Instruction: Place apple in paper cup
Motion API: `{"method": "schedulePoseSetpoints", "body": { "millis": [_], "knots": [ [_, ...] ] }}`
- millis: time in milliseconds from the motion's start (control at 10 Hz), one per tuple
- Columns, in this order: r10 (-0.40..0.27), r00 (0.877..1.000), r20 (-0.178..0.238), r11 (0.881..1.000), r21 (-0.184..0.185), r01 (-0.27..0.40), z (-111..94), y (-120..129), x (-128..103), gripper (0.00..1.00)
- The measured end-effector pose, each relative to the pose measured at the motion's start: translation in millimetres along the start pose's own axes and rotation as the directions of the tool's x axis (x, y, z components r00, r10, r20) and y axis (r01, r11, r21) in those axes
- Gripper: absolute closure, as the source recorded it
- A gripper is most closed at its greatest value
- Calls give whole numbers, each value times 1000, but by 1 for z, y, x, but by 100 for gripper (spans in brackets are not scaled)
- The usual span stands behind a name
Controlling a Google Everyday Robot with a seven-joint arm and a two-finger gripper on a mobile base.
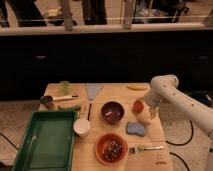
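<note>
The apple (137,106), small and orange-red, sits on the wooden table right of the dark purple bowl (112,111). My gripper (145,106) hangs at the end of the white arm (167,86), which reaches in from the right. The gripper is right at the apple's right side, a little above the table. The paper cup (82,127), small and white, stands upright left of the purple bowl, by the green tray's right edge. It is well apart from the apple and the gripper.
A green tray (30,150) fills the front left. An orange bowl with food (111,148), a fork (148,148) and a blue sponge (135,128) lie in front. A pale green cup (64,87), a metal cup (47,101) and a yellow piece (136,88) lie at the back.
</note>
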Motion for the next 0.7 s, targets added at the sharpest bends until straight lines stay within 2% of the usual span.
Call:
{"method": "schedulePoseSetpoints", "body": {
  "millis": [700],
  "knots": [
    [-13, 999, 51, 1000, 26, 12, 6, -11, 2, 20]
  ]
}}
